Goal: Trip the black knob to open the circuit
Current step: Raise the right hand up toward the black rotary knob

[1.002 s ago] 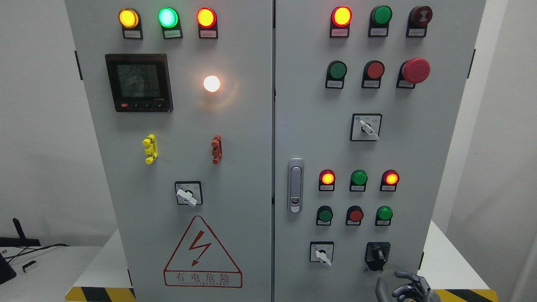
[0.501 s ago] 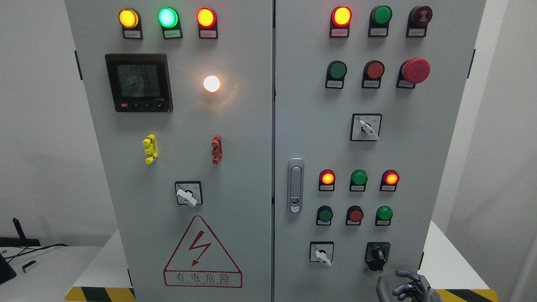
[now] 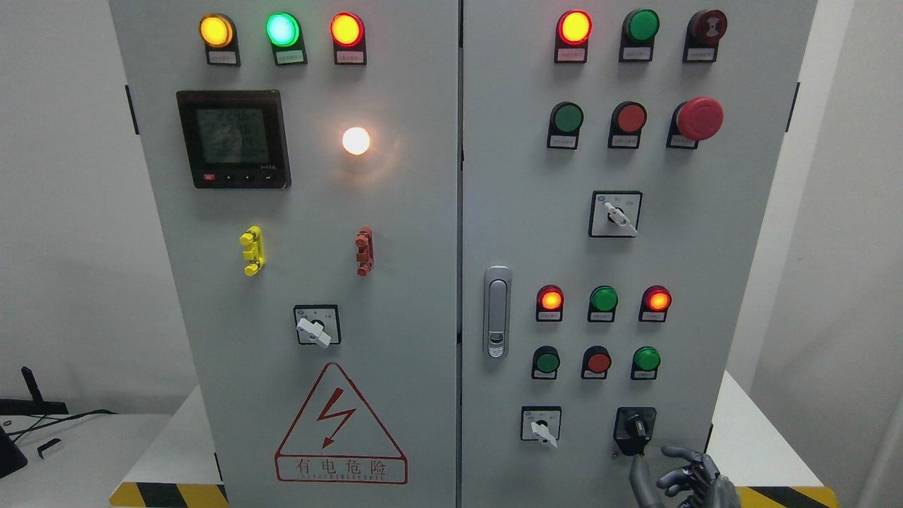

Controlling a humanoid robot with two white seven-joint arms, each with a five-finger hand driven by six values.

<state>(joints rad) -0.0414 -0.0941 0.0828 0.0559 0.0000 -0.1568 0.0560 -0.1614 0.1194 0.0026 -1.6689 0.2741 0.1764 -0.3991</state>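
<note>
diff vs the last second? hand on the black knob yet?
The right hand has risen slightly toward the black knob; its raised thumb tip now sits just below the knob's plate. The fingers are spread and grasp nothing. The knob's pointer looks unturned, and the panel lamps and white selector switch are unchanged.

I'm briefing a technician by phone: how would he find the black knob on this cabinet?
Start at the right door of the grey cabinet and go to its bottom row, below the three small round buttons. Two rotary switches sit there; the black knob is the right one, just above the right hand. Its body and handle are all black, while the white-handled switch beside it has a pale faceplate.
</note>
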